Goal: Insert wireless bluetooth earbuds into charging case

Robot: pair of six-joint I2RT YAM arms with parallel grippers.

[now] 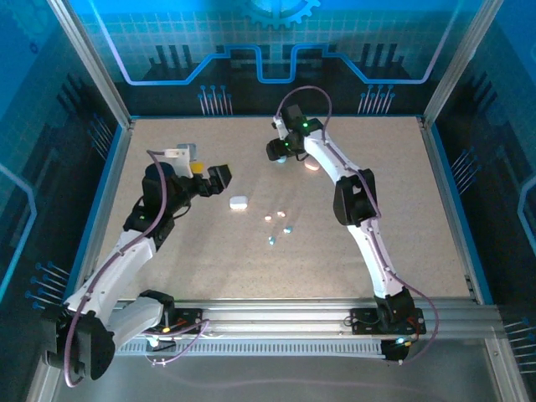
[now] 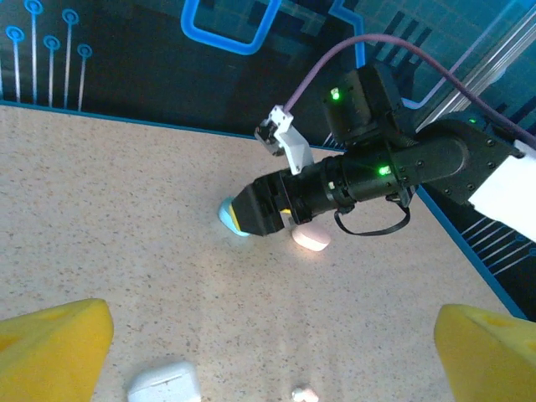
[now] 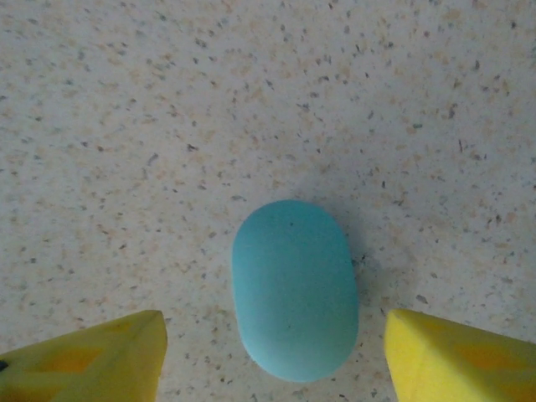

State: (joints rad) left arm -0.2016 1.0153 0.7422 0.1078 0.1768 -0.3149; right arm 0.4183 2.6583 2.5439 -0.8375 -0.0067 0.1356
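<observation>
A closed pale blue pebble-shaped case (image 3: 295, 289) lies flat on the speckled table, between the wide-apart yellow fingers of my open right gripper (image 3: 272, 356). The left wrist view shows that gripper (image 2: 255, 211) hovering over the blue case (image 2: 225, 217), with a closed pink case (image 2: 311, 239) just beside it. A white case (image 1: 239, 203) lies mid-table, right in front of my open, empty left gripper (image 1: 219, 180). Several tiny earbuds are scattered to its right: two pink ones and two pale blue ones (image 1: 286, 228) (image 1: 271, 240).
The table (image 1: 167, 268) is fenced by a blue rim and aluminium posts, with a patterned blue wall behind. Bare table spreads in front of the earbuds and at the right. The white case (image 2: 163, 385) and one pink earbud (image 2: 304, 394) sit at the bottom of the left wrist view.
</observation>
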